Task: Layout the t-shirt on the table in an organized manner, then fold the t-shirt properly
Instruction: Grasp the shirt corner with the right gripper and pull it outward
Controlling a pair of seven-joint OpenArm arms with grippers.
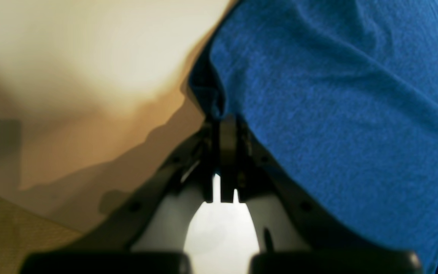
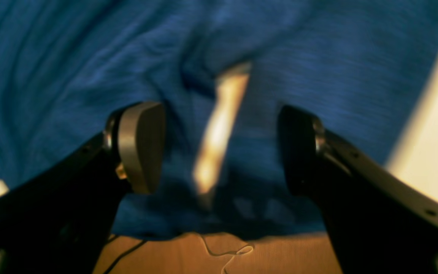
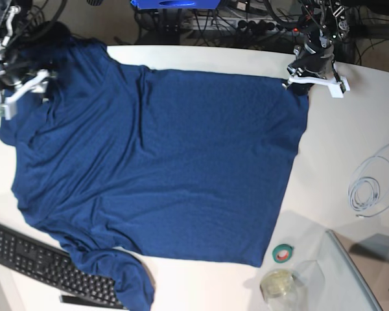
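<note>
Keyboard [image 3: 42,264] visible only from base; left hand [image 1: 224,152] clamped on t-shirt [image 3: 155,168], right hand [image 2: 219,148] spread wide.

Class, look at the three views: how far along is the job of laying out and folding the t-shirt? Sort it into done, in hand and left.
Done: the t-shirt lies mostly spread on the table.

In hand: the left gripper is shut on a far corner of the cloth; the right gripper hangs open over the shirt, holding nothing.

Left: the near sleeve is bunched beside the keyboard, and no fold shows.
</note>
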